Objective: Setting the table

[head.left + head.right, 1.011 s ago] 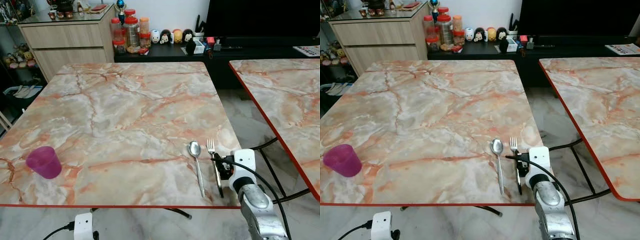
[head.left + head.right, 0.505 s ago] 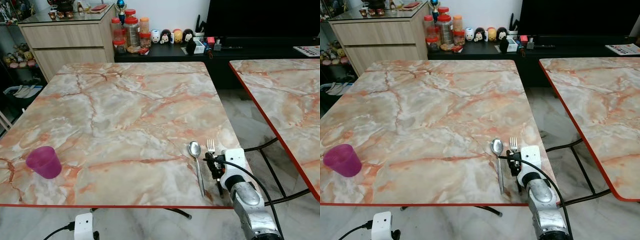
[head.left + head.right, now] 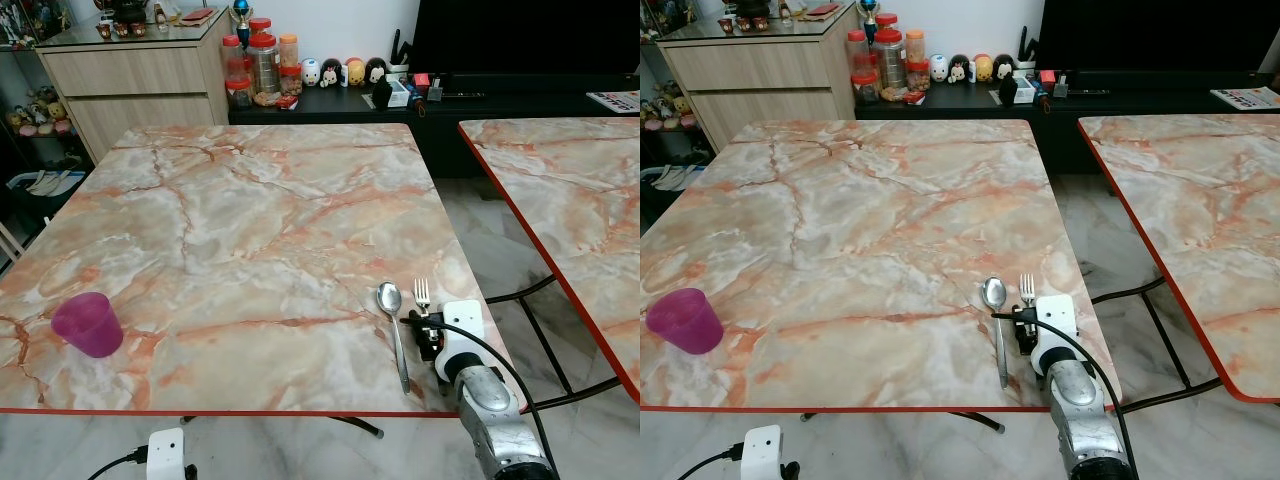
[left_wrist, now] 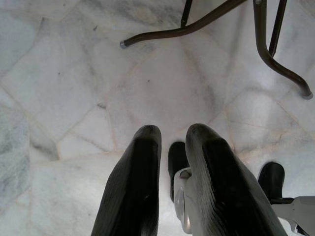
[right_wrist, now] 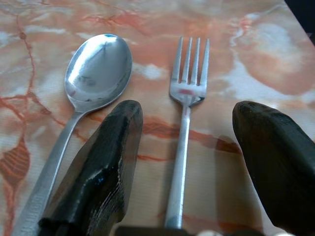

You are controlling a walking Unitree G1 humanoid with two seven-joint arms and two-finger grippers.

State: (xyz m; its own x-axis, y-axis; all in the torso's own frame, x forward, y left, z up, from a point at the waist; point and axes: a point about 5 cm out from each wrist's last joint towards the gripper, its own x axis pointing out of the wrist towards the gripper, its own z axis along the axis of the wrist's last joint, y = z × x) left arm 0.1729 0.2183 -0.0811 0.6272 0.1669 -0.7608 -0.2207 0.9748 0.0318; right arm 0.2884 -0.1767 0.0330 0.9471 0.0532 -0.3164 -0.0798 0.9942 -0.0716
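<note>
A silver spoon [image 3: 392, 320] and a silver fork [image 3: 422, 294] lie side by side near the front right corner of the marble table [image 3: 250, 230]. My right gripper [image 5: 189, 152] is open and low over the fork [image 5: 183, 132], one finger on each side of its handle; the spoon [image 5: 93, 73] lies just outside one finger. A purple cup [image 3: 88, 324] stands upright at the table's front left. My left gripper [image 4: 172, 135] hangs below the table over the floor, its fingers nearly touching and holding nothing.
A second marble table [image 3: 570, 200] stands to the right across a narrow gap of floor. Behind are a wooden cabinet [image 3: 130, 75], jars [image 3: 262, 65], small figures and a dark TV stand [image 3: 480, 90]. Metal table legs [image 4: 206, 22] cross the floor.
My right arm has moved left and slightly down over the fork, so the wrist now covers most of its handle. Spoon, fork and cup have stayed put.
</note>
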